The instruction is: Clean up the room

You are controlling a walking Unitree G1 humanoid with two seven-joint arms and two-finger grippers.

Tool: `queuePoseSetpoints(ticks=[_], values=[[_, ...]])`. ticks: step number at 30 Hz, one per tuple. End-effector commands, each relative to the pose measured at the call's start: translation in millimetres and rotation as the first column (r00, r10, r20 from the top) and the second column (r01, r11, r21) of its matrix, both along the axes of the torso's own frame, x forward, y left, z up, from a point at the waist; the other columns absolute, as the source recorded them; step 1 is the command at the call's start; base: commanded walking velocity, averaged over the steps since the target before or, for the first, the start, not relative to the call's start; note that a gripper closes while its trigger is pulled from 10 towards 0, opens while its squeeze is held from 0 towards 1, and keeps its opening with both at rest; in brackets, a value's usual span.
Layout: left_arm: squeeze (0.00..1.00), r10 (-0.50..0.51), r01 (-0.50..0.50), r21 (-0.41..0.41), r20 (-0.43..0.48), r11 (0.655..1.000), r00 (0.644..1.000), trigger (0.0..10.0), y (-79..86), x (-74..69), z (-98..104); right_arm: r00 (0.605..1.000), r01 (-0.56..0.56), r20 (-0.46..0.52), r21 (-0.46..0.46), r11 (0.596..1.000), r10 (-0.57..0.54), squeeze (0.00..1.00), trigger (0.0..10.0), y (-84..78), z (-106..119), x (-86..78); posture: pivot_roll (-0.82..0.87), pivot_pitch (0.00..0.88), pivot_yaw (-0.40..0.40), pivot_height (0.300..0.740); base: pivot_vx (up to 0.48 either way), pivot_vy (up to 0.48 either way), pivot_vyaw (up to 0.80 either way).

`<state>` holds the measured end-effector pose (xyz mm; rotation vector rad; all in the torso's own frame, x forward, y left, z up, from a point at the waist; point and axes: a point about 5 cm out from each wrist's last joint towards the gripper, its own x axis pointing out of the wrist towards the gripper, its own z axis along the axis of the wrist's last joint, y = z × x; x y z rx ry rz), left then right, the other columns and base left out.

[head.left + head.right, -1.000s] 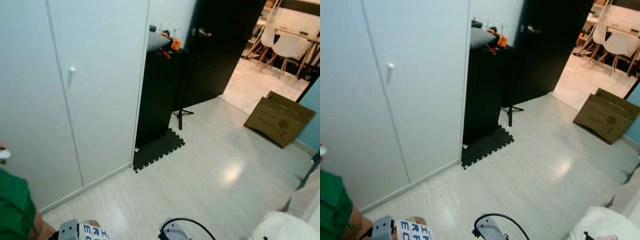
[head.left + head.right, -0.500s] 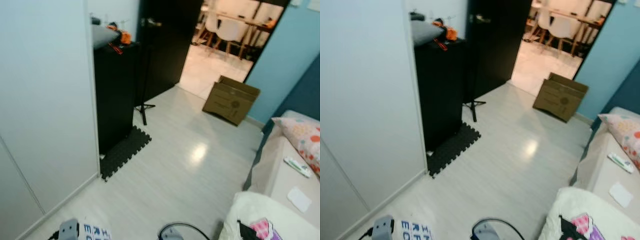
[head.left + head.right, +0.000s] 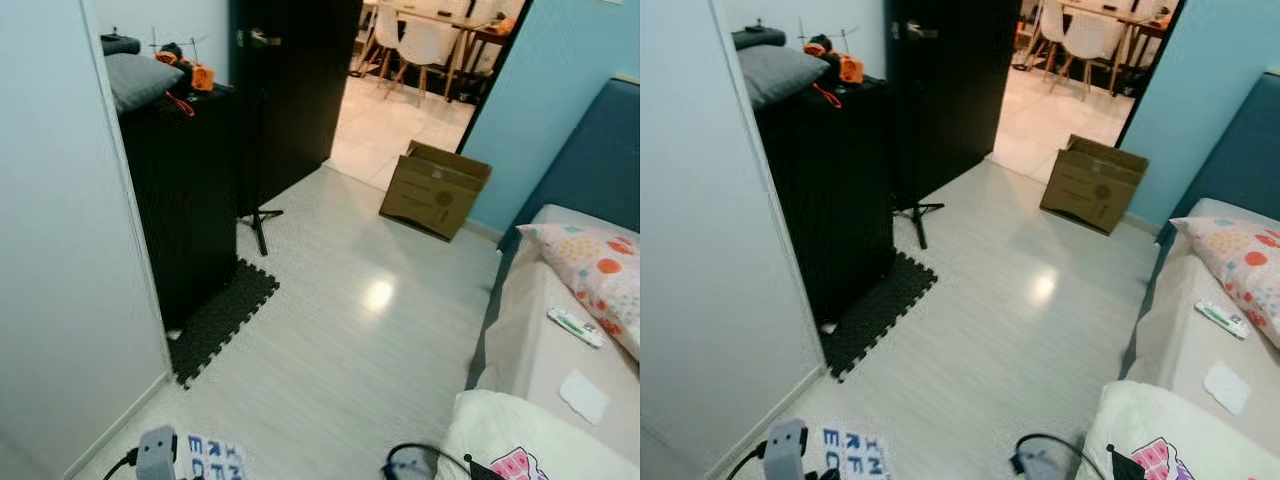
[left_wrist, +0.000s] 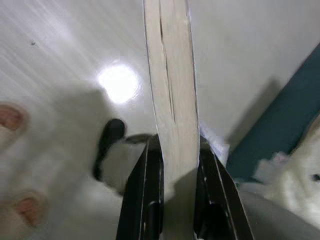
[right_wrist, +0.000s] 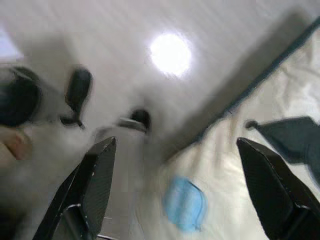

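Your left gripper (image 4: pixel 172 165) is clamped narrow on a book (image 4: pixel 171 85), its page edges running up between the two black fingers (image 4: pixel 142 200); in the head view the book's cover w/ blue letters (image 3: pixel 210 462) sits at the bottom edge, low over the pale wood floor (image 3: pixel 340 340). Your right gripper (image 5: pixel 175 200) hangs w/ fingers spread wide, nothing between them, over the floor beside the bed edge; a light blue blurred object (image 5: pixel 184 204) lies on the cream bedding below it, can't tell what it is

Ahead of you: white wardrobe (image 3: pixel 60 280) on the left, then a black cabinet (image 3: pixel 185 190) w/ a grey cushion (image 3: pixel 135 78) and orange items (image 3: pixel 200 76) on top. A black foam mat (image 3: pixel 222 318) lies at the cabinet's foot, a tripod stand (image 3: pixel 258 215) just beside it. Cardboard box (image 3: pixel 435 188) sits on the floor near the open dark door (image 3: pixel 290 80), against the blue wall (image 3: pixel 540 100). On the right, the bed (image 3: pixel 545 340) carries a patterned pillow (image 3: pixel 595 265), a small tube (image 3: pixel 573 326) and a white cloth (image 3: pixel 583 396); white duvet (image 3: pixel 520 440) at the near end
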<state>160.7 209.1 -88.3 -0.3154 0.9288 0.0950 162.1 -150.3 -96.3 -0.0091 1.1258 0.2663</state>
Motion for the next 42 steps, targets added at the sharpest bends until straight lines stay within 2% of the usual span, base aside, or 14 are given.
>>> queuePoseSetpoints(ticks=[1, 6, 9, 13, 18, 24, 33, 42], values=[[0.0, -0.052, 0.052, -0.004, -0.011, 0.999, 0.999, 10.0, -10.0, 1.5, -1, 0.999, 0.051, -0.015, -0.018, 0.999, -0.051, 0.0, 10.0, -11.4, -2, -5.2, 0.17, 0.0, -0.114, 0.739, 0.0, 0.0, -0.75], [0.0, -0.134, 0.133, 0.036, 0.006, 0.99, 0.991, 10.0, -16.0, 14.4, 3, 0.991, 0.131, -0.002, 0.0, 0.991, -0.131, 0.0, 10.0, -14.9, -1, -3.9, 0.16, 0.0, -0.114, 0.739, 0.184, 0.0, -0.75], [0.0, -0.168, 0.168, 0.051, 0.005, 0.985, 0.986, 10.0, -18.3, 16.8, 4, 0.989, 0.145, 0.002, 0.003, 0.989, -0.145, 0.0, 10.0, -15.2, -1, -2.5, 0.16, 0.0, -0.114, 0.739, 0.309, 0.0, -0.75], [0.0, -0.292, 0.292, 0.112, -0.015, 0.95, 0.956, 10.0, -23.5, 20.1, 5, 0.972, 0.232, 0.034, 0.026, 0.972, -0.232, 0.0, 10.0, -17.5, 4, 7.6, 0.15, 0.0, -0.109, 0.739, 0.307, 0.0, -0.75], [0.0, -0.355, 0.355, 0.146, -0.028, 0.923, 0.934, 10.0, -25.9, 22.7, 6, 0.96, 0.274, 0.05, 0.055, 0.96, -0.276, 0.0, 10.0, -17.0, 7, 14.7, 0.14, 0.0, -0.1, 0.739, 0.061, 0.0, -0.75], [0.0, -0.361, 0.361, 0.15, -0.027, 0.92, 0.932, 10.0, -27.0, 23.9, 6, 0.96, 0.273, 0.054, 0.063, 0.96, -0.276, 0.0, 10.0, -15.9, 7, 15.8, 0.15, 0.0, -0.099, 0.739, 0.167, 0.0, -0.75], [0.0, -0.344, 0.345, 0.148, -0.029, 0.927, 0.938, 10.0, -27.2, 23.4, 6, 0.964, 0.255, 0.05, 0.078, 0.964, -0.26, 0.0, 10.0, -11.3, 6, 12.7, 0.14, 0.0, -0.091, 0.739, 0.421, 0.0, 0.0], [0.0, -0.306, 0.308, 0.143, -0.041, 0.94, 0.951, 10.0, -23.8, 18.0, 3, 0.98, 0.181, 0.063, 0.117, 0.976, -0.19, 0.0, 10.0, -4.5, 7, 12.9, 0.15, 0.0, -0.091, 0.739, 0.48, 0.0, 0.0]])
